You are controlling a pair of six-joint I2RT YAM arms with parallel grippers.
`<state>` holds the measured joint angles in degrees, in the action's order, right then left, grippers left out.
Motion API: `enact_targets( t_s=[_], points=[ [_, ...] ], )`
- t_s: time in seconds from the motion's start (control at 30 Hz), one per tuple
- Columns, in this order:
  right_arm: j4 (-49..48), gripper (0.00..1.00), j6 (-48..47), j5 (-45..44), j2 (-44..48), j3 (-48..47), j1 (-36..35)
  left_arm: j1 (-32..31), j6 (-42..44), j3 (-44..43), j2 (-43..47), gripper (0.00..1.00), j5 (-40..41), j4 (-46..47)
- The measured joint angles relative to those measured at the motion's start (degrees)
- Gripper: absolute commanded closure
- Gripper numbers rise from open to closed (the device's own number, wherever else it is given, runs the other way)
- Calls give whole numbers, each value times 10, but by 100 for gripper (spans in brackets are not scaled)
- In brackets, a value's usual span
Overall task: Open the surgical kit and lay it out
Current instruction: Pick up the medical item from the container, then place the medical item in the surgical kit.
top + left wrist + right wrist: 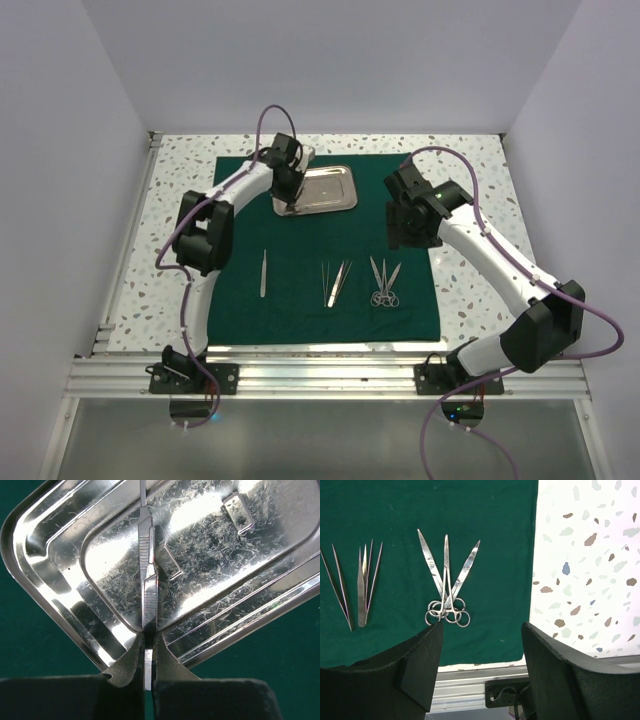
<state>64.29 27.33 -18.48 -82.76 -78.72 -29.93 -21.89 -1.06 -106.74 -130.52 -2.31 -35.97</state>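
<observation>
Green drape (300,240) lies spread; tweezers (365,585) and ring-handled instruments (445,565) are laid out in a row. Left hand (148,652) is clamped on a scalpel handle (146,555) in the steel tray (330,188). Right hand (482,627) is apart and empty.

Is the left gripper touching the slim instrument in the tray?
Touching. The left wrist view shows the left gripper closed on the near end of the slim instrument.

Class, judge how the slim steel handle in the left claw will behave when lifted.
Probably stiff: the handle looks like solid metal. Likely light, being so thin. It may pivot, since the left claw pinches only its end.
</observation>
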Motion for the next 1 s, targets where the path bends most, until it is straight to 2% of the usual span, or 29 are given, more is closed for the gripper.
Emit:
enact_targets(
  t_s=[0.3, 0.57, 0.73, 1.0],
  points=[
    [-11, 33, 0, 2, 17, 17, 0, 0, -25, -34, 9, 100, 6, -29],
    [-20, 33, 1, 12, 41, 37, 0, 0, -43, -20, 67, 100, 6, -45],
    [-27, 32, 1, 19, 45, 43, 0, 0, -62, 76, 161, 100, 5, -41],
    [-38, 33, 1, 36, 52, 69, 1, -9, -106, 306, 343, 100, 1, -20]
  ],
)
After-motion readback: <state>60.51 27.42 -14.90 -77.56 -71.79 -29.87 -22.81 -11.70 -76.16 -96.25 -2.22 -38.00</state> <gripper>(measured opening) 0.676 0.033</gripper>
